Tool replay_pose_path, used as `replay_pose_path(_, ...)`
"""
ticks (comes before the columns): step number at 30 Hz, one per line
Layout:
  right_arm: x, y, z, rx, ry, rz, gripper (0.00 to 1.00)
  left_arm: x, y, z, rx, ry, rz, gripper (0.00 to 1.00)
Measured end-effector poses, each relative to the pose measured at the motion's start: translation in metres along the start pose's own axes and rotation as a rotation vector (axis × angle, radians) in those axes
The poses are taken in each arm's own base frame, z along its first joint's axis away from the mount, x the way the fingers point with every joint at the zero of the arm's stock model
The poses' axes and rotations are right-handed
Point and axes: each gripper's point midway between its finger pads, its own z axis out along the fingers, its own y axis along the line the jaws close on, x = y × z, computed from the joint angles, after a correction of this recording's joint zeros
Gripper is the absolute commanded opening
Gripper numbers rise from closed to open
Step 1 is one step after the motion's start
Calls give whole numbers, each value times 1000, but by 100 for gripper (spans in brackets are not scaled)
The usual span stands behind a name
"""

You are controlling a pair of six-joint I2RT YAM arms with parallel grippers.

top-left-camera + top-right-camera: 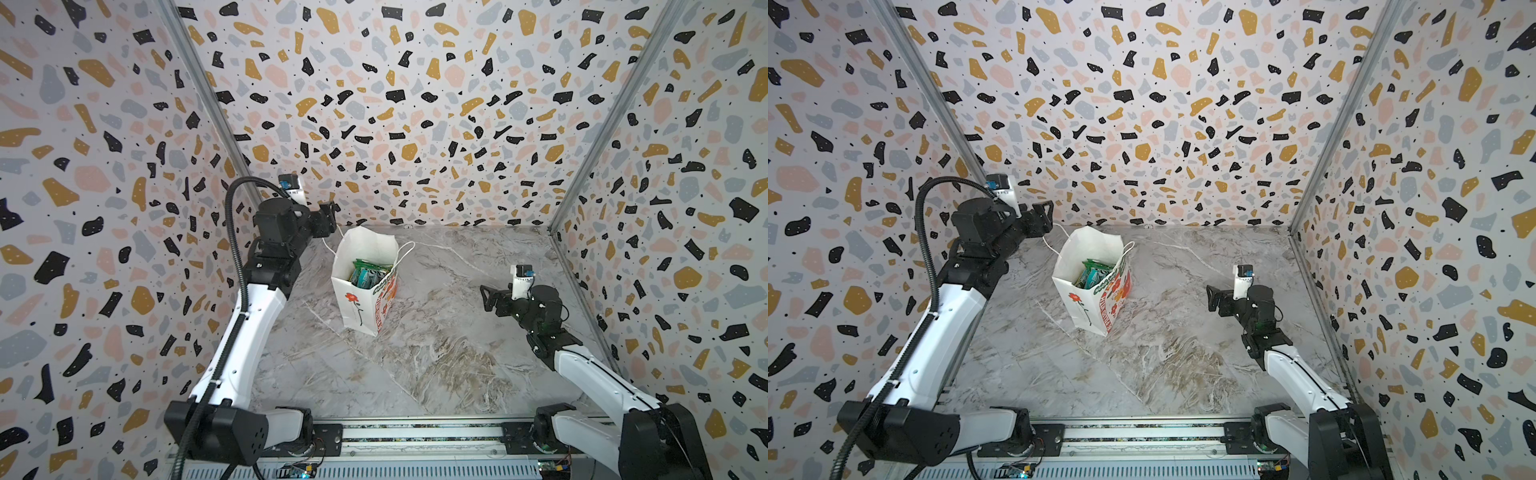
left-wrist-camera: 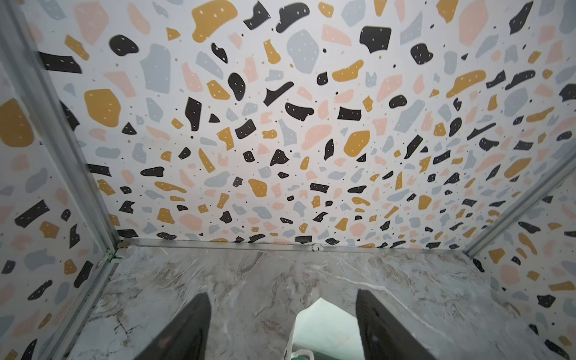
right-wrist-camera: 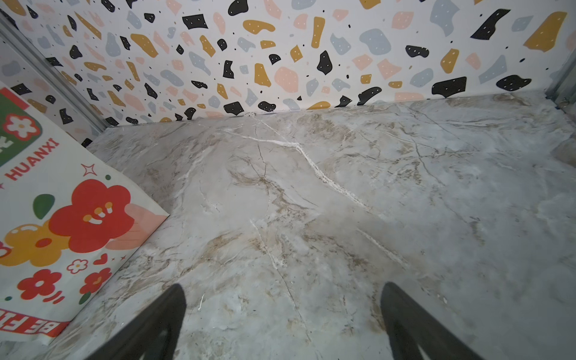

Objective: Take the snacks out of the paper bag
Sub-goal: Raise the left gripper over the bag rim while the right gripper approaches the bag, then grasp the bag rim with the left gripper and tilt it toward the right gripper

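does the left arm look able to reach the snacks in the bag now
Probably yes: the paper bag stands open-topped, snacks uncovered, and the left gripper, jaws apart, hangs near its rim.

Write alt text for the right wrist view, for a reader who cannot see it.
The right gripper, its jaws open and empty, hangs over a grey marble table. A white bag printed with red and yellow flowers stands close by, apart from the jaws. A speckled wall closes the far end of the table.
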Motion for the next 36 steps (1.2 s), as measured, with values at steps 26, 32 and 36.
replay_pose_path(26,8,10,9,-58,51,11,99,52,-13,14,165,239,-16,10)
replay_pose_path(32,8,22,14,-104,67,5,99,54,-17,12,187,251,-10,0)
replay_pose_path(36,17,37,23,-152,107,1,99,55,-22,10,218,254,-16,0)
